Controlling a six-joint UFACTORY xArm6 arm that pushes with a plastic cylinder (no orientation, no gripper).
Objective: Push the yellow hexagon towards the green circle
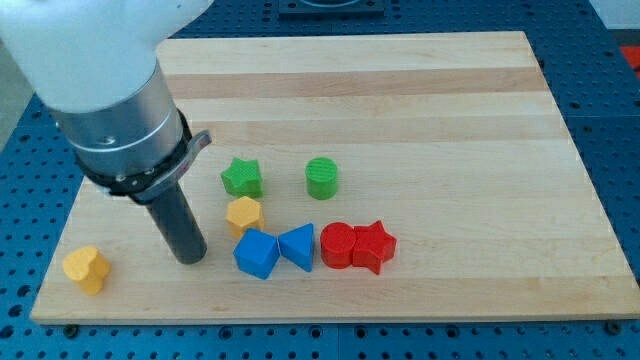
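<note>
Camera view: no pincer on this rod, my tip down on counter just left-below yellow hexagon, apparently lined up to shove it right-up toward green circle.

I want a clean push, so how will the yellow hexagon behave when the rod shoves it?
The yellow hexagon looks squat and flat-bottomed, so it should slide, not roll or tip. It seems rigid. My tip sits to its left; an off-centre push may spin it toward the blue cube.
</note>
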